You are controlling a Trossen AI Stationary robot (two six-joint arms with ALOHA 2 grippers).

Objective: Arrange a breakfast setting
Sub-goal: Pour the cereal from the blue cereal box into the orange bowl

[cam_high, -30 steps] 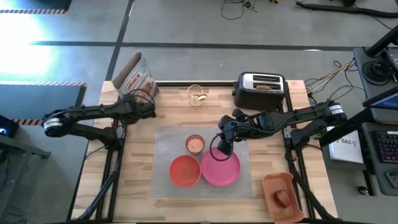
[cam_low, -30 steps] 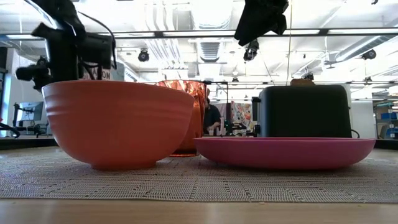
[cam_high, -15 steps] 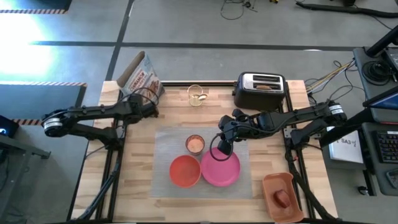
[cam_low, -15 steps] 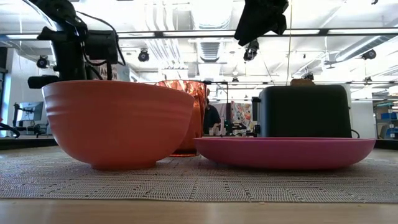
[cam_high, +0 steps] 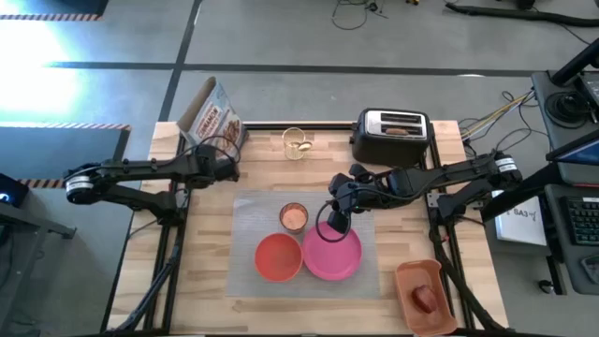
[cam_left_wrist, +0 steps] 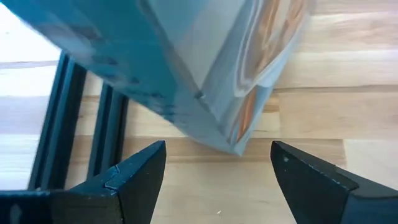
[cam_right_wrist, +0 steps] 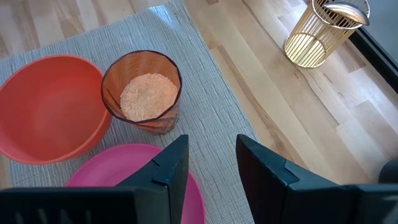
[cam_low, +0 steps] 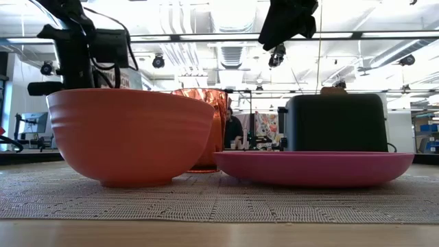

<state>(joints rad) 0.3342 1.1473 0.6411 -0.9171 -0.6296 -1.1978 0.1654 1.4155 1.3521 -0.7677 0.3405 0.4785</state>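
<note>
High view: the left gripper (cam_high: 227,161), jaws open and empty, has backed off the tilted cereal bag (cam_high: 211,119) at upper left; right gripper (cam_high: 339,222), jaws part-open and empty, hovers over the plate (cam_high: 339,258).

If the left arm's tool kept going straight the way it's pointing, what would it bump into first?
Probably the cereal bag. In the wrist view it fills the space just ahead of the left tool, whose fingers stand open on either side of the bag's lower corner. From above, the tool sits right beside the bag near the table's back left corner.
</note>
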